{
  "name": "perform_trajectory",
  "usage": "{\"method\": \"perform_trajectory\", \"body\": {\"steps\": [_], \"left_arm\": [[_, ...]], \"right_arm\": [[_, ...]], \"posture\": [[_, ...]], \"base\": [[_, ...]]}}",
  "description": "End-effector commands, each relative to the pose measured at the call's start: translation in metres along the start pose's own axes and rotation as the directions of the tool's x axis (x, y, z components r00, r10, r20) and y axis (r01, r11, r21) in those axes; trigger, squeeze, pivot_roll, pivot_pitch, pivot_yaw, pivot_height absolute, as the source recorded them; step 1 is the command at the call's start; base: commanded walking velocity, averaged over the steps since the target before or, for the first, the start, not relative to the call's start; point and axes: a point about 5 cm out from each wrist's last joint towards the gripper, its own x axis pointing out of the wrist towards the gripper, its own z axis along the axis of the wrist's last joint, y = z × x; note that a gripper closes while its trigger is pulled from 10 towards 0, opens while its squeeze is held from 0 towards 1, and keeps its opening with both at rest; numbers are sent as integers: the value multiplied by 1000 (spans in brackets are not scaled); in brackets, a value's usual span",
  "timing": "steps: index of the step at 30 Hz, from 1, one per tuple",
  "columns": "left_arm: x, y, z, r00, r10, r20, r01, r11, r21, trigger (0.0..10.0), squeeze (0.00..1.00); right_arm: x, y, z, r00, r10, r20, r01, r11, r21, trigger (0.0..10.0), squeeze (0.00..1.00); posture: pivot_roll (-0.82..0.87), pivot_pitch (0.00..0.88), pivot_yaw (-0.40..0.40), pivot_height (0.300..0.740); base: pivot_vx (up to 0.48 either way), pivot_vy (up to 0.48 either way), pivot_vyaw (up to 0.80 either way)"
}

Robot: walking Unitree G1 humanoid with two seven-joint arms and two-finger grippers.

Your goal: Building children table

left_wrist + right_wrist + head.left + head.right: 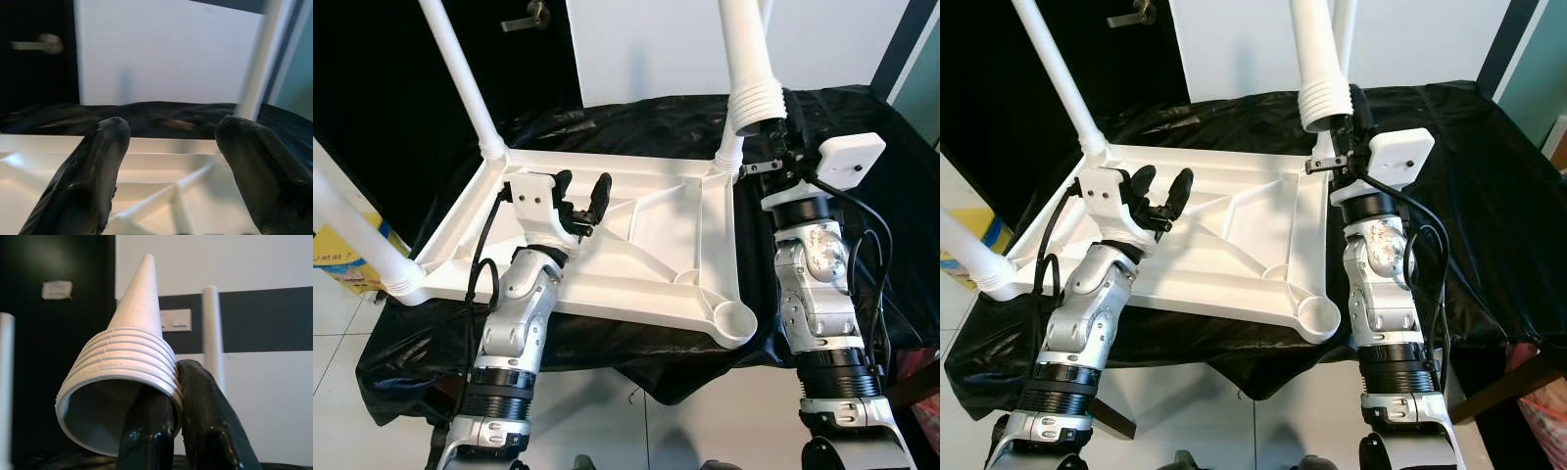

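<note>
One white tabletop lies upside down on my black-draped counter, long axis running left to right, its near-right socket unfilled. My left gripper hovers over it with jaws spread wide and holding nothing. Three legs stand screwed in pointing upward, and my right gripper has its jaws clamped on the threaded end of a fourth leg, also upright.
</note>
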Motion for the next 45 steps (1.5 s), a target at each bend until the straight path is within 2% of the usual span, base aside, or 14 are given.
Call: {"method": "perform_trajectory", "body": {"steps": [1,10,12,14,17,19,20,25,29,30,32,33,40,45], "left_arm": [[2,-3,4,1000,-22,-5,22,1000,4,10000,0],[16,-15,11,992,-126,-23,118,969,-217,10000,0],[16,-15,11,992,-126,-23,118,969,-217,10000,0],[23,-26,18,972,-234,15,221,890,-399,10000,0],[27,-33,23,941,-335,53,318,820,-476,10000,0],[28,-35,24,932,-357,61,340,802,-491,10000,0],[29,-34,25,926,-371,76,351,766,-539,10000,1000],[33,-29,24,912,-399,96,354,646,-676,10000,1000],[35,-28,23,903,-423,70,350,633,-691,10000,1000],[37,-27,22,904,-424,59,340,629,-699,10000,165],[39,-25,21,905,-423,50,330,623,-709,10000,165],[41,-24,21,904,-426,50,324,604,-728,10000,0],[48,-15,28,901,-424,90,328,532,-781,10000,0],[50,-12,30,899,-429,92,336,539,-772,10000,0]], "right_arm": [[1,4,2,1000,29,7,-29,1000,7,10000,0],[-10,15,-11,988,131,-79,-128,991,49,10000,0],[-10,15,-11,988,131,-79,-128,991,49,10000,0],[-19,18,-18,980,162,-119,-155,986,62,10000,0],[-28,18,-24,972,177,-156,-170,984,58,10000,0],[-30,18,-25,970,180,-165,-173,983,56,10000,0],[-34,17,-26,967,182,-178,-175,983,52,10000,0],[-49,18,-30,952,207,-224,-200,978,54,10000,0],[-54,20,-31,945,227,-237,-217,974,70,10000,0],[-56,23,-31,940,242,-242,-229,970,79,10000,0],[-59,26,-32,934,257,-247,-242,966,89,10000,0],[-61,29,-32,927,277,-253,-260,960,100,10000,0],[-75,44,-33,889,363,-281,-333,931,149,10000,0],[-80,49,-33,873,393,-290,-356,918,174,10000,0]], "posture": [[-99,0,36,740],[-98,0,43,740],[-98,0,43,740],[-100,1,46,740],[-116,3,59,740],[-116,3,59,740],[-126,5,69,740],[-149,9,92,740],[-158,8,100,740],[-167,8,109,740],[-168,8,111,740],[-172,6,118,740],[-176,3,126,740],[-176,3,126,740]], "base": [[0,0,0],[0,0,0],[0,0,0],[0,0,0],[0,0,0],[0,0,0],[0,0,0],[0,0,0],[0,0,0],[0,0,0],[0,0,0],[0,0,0],[0,0,0],[0,0,0]]}}
